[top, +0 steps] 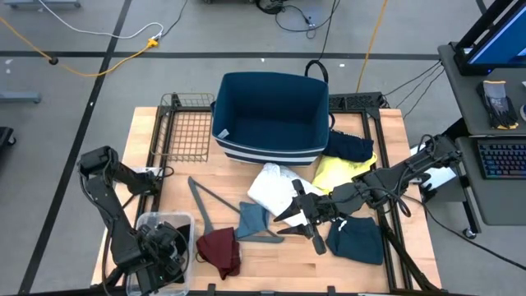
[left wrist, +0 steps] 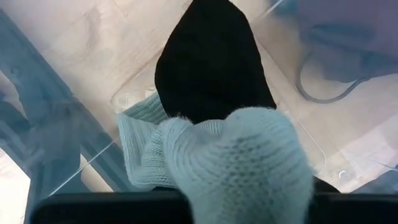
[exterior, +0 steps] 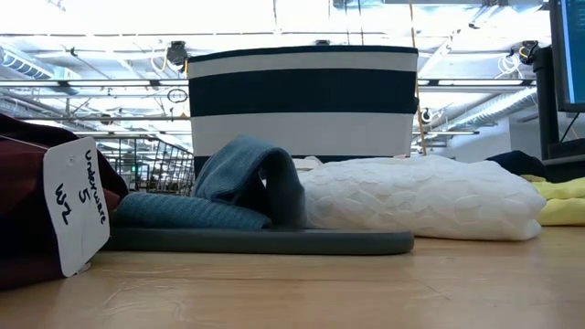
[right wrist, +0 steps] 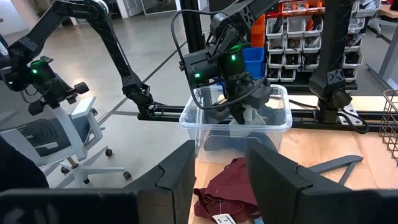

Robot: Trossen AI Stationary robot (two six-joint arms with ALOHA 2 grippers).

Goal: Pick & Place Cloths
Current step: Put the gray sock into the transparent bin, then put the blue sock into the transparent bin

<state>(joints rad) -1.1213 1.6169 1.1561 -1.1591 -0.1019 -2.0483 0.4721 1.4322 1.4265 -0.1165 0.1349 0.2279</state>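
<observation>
Left gripper (right wrist: 245, 107) is down inside the clear plastic bin (top: 156, 224) at the table's front-left corner, and it's clenched on a pale grey-green knit cloth (left wrist: 239, 158); the left wrist view has that knit bunched right at the fingers, with a black cloth (left wrist: 211, 62) lying just beyond it on the bin floor. From the right wrist view you can see the same pale fabric hanging from that gripper inside the bin. Over to the right gripper (top: 306, 215): it hovers over the middle of the table, fingers (right wrist: 177, 171) spread apart and holding nothing, pointed toward the maroon cloth (top: 219, 251) that lies just beside the bin, a paper tag (exterior: 75, 206) on it. Around it, the white cloth (top: 275, 185) sits mid-table, touching the yellow cloth (top: 337, 171) to its right, and a navy cloth (top: 347, 146) lies behind that against the big navy-and-white striped basket (top: 271, 115). A blue cloth (top: 253, 219) is draped over the grey plastic hanger (top: 215, 210) between the maroon and white pieces. A dark teal cloth (top: 357, 238) lies flat at the front right, under the right arm. A wire rack (top: 187, 131) stands at the back left of the wooden table (top: 394, 156).
</observation>
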